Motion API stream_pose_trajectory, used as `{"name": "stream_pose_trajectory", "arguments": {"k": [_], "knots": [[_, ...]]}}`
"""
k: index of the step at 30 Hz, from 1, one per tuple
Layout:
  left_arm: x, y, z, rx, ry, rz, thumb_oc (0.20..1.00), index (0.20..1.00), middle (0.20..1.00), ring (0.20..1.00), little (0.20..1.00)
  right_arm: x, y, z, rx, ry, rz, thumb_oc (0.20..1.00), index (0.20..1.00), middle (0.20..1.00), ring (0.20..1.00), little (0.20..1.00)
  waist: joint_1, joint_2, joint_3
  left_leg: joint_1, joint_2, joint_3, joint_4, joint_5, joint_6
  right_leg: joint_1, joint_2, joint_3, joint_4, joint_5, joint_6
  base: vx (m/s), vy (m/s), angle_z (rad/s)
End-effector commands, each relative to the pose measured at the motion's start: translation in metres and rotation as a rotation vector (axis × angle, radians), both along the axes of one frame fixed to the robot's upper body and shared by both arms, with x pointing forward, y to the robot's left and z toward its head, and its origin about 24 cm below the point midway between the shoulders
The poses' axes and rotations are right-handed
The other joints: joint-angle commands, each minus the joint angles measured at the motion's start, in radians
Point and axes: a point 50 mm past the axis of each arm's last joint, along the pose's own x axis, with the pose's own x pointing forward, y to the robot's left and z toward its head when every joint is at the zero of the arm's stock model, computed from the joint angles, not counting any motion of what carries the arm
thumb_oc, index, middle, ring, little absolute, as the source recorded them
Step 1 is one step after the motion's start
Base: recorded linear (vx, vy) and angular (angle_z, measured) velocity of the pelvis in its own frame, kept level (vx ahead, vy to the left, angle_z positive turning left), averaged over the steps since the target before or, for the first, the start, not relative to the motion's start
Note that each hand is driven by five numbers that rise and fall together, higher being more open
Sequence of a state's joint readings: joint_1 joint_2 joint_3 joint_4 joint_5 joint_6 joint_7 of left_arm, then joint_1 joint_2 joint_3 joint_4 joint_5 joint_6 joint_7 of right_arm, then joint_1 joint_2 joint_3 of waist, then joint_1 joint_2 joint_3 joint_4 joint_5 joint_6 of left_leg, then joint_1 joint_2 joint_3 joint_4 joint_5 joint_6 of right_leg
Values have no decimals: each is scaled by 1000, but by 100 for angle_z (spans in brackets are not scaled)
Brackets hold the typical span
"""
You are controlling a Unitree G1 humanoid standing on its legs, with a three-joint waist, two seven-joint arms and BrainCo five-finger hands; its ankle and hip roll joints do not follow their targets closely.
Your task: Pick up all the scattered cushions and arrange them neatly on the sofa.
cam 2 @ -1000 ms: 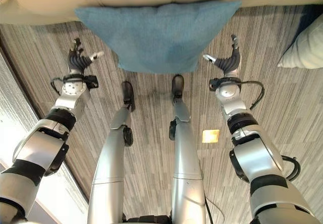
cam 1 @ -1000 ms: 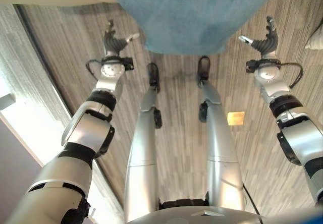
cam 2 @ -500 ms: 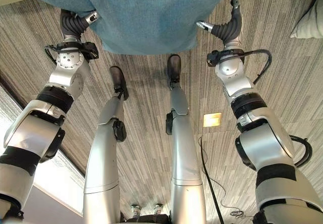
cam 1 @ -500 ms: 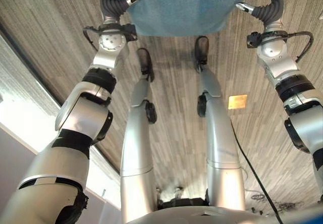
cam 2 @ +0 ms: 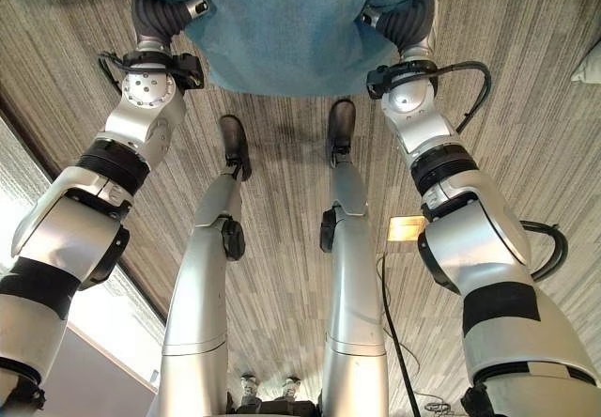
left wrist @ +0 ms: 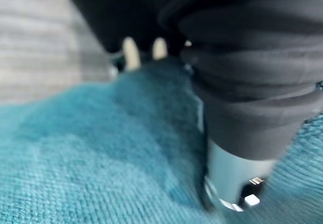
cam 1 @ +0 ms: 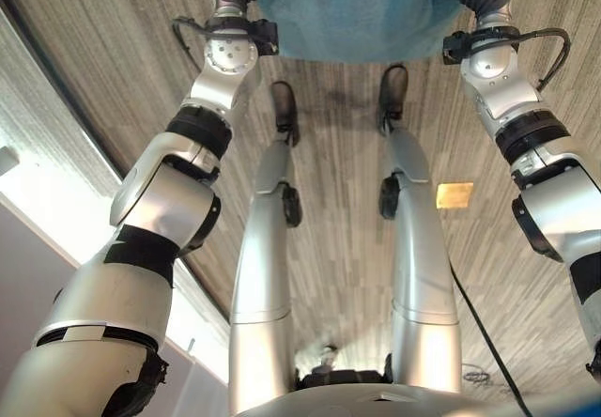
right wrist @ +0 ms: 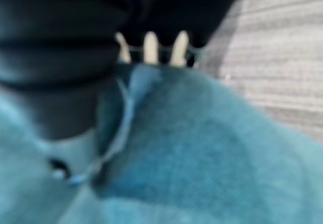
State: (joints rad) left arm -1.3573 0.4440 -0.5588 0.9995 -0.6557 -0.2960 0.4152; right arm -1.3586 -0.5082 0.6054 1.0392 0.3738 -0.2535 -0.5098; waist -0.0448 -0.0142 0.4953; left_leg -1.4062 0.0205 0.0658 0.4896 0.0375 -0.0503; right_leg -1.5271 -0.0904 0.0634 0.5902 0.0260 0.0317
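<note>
The blue cushion (cam 2: 282,23) sits between the two hands above the wood floor (cam 2: 526,126). The left hand (cam 2: 161,13) and right hand (cam 2: 406,18) press its opposite edges, seemingly gripping the fabric. A second ago both hands hovered spread, beside the cushion.

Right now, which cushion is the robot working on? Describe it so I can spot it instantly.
On the grey striped floor ahead of the robot lies a teal-blue fabric cushion. The left hand and right hand press in at its two sides. A pale cushion sits apart, far right.
</note>
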Motion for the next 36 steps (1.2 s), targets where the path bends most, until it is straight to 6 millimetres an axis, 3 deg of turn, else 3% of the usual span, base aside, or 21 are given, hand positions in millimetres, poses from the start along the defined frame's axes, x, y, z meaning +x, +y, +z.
{"name": "stream_pose_trajectory", "arguments": {"k": [1, 6, 12, 15, 18, 19, 21, 23, 24, 26, 31, 36], "knots": [[-12, -29, 16, -38, -148, -126, 200, 200, 200, 200, 200, -11, 85, 1, -104, -62, 307, 200, 200, 200, 200, 200, -17, 48, -91, -19, -31, -70, 50, -53, 27, 31, 11, -48, 33, -51, 61, 10, -9, 4], [-23, -30, 6, -3, -199, -162, 200, 200, 200, 200, 200, -21, 78, 0, -53, -120, 360, 200, 200, 200, 200, 200, -17, 41, -112, 13, -32, -73, 36, -50, 21, 70, 15, -62, 23, -53, 58, 0, 0, 0], [-44, -28, -38, 17, -199, -209, 200, 200, 200, 200, 200, -44, 54, -26, -46, -175, 397, 200, 200, 200, 200, 200, -23, 34, -122, 124, -22, -83, -9, -51, 11, 180, 15, -78, -16, -57, 54, -4, -11, 2], [-64, -22, -56, -11, -230, -222, 200, 200, 200, 200, 200, -65, 41, -39, -25, -229, 413, 200, 200, 200, 200, 200, -25, 33, -119, 200, -15, -87, -57, -42, 0, 262, 12, -88, -58, -58, 54, -30, -36, 3], [-79, -19, -72, -62, -234, -232, 200, 200, 200, 200, 200, -82, 33, -50, -47, -261, 404, 200, 200, 200, 200, 200, -24, 30, -118, 288, -7, -94, -127, -17, -14, 355, 7, -100, -118, -51, 55, -59, -55, 0], [-88, -18, -81, -72, -233, -241, 200, 200, 200, 200, 200, -92, 29, -55, -47, -278, 407, 200, 200, 200, 200, 200, -21, 28, -112, 337, -4, -91, -168, 27, -19, 407, 3, -113, -156, -23, 48, -78, -88, 3], [-90, -17, -87, -92, -217, -246, 200, 200, 200, 200, 200, -96, 27, -60, -43, -276, 399, 200, 200, 200, 200, 200, -21, 29, -111, 380, -5, -93, -193, 38, -23, 446, 5, -117, -178, -18, 48, -34, -59, 6], [-95, -15, -110, -100, -149, -257, 200, 200, 200, 200, 200, -103, 26, -77, -53, -238, 395, 200, 200, 200, 200, 200, -16, 27, -128, 511, -4, -97, -264, 60, -36, 570, 8, -130, -234, -22, 45, 34, -77, 6], [-100, -10, -127, -74, -98, -253, 200, 200, 200, 200, 200, -106, 24, -98, -51, -165, 401, 200, 200, 200, 200, 200, -12, 23, -142, 615, 0, -100, -303, 67, -43, 673, 11, -144, -277, -22, 43, 56, -65, -2], [-103, -8, -139, -82, -56, -259, 200, 200, 200, 200, 200, -108, 23, -108, -69, -125, 400, 200, 200, 200, 200, 200, -11, 21, -146, 669, 3, -101, -317, 66, -44, 733, 13, -151, -299, -23, 43, 67, -49, -4], [-116, 3, -198, -87, 167, -247, 200, 200, 200, 200, 200, -121, 14, -167, -49, 113, 401, 200, 200, 200, 200, 200, -11, 7, -194, 920, 19, -102, -400, 72, -48, 1004, 19, -171, -396, -21, 49, 150, -44, 5], [-130, 20, -228, -18, 287, -216, 200, 200, 200, 200, 200, -135, -5, -201, -70, 263, 358, 200, 200, 200, 200, 200, -19, 6, -241, 1123, 31, -94, -461, 64, -54, 1215, 38, -175, -466, -31, 51, 165, -29, 9]]}}
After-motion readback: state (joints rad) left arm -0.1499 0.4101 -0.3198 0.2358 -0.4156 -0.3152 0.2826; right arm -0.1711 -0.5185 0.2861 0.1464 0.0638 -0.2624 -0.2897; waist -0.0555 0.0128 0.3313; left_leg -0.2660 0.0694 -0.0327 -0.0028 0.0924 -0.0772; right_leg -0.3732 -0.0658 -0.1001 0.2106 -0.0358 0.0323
